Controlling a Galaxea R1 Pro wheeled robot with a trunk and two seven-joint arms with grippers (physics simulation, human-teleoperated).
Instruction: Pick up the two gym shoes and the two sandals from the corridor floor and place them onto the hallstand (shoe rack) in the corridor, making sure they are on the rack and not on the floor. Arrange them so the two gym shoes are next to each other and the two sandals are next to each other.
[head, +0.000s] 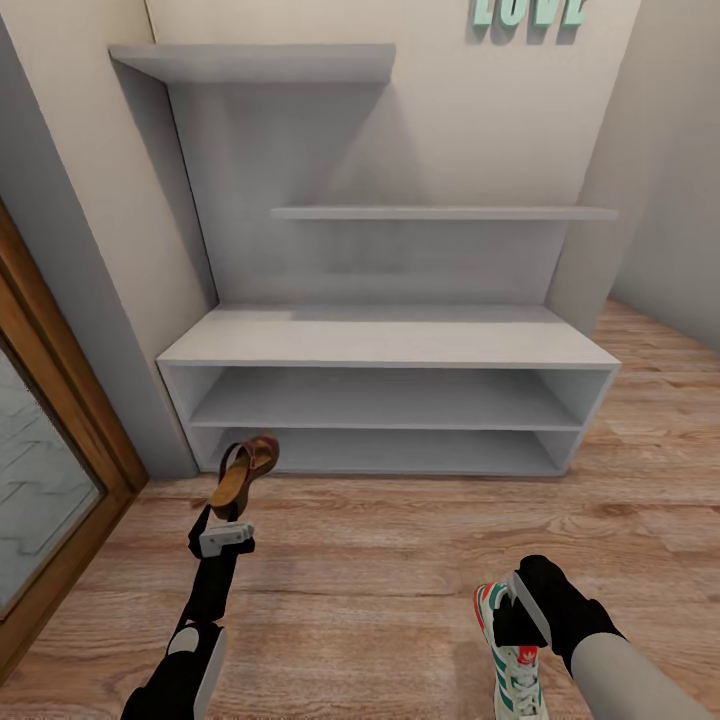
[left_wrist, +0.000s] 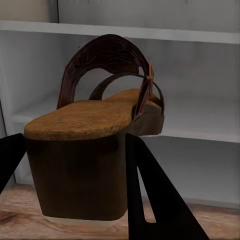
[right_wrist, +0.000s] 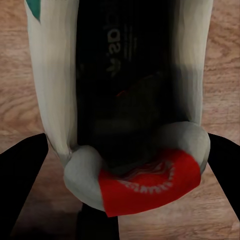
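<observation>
The pale grey hallstand (head: 385, 340) stands against the far wall, and its two low shelves and flat top are bare. My left gripper (head: 226, 522) (left_wrist: 77, 145) is shut on the heel of a brown sandal (head: 246, 472) (left_wrist: 95, 117). It holds the sandal above the corridor floor (head: 380, 560), in front of the rack's lower left corner. My right gripper (head: 520, 612) (right_wrist: 122, 150) is shut on the heel end of a white gym shoe (head: 518, 668) (right_wrist: 55, 75) with teal and red trim, low at the near right. Whether that shoe touches the floor I cannot tell.
A wooden door frame with a glass panel (head: 60, 440) runs along the left. A wall (head: 670, 200) closes the right side beyond the rack. Teal letters (head: 525, 12) hang on the wall above the stepped upper shelves (head: 440, 213).
</observation>
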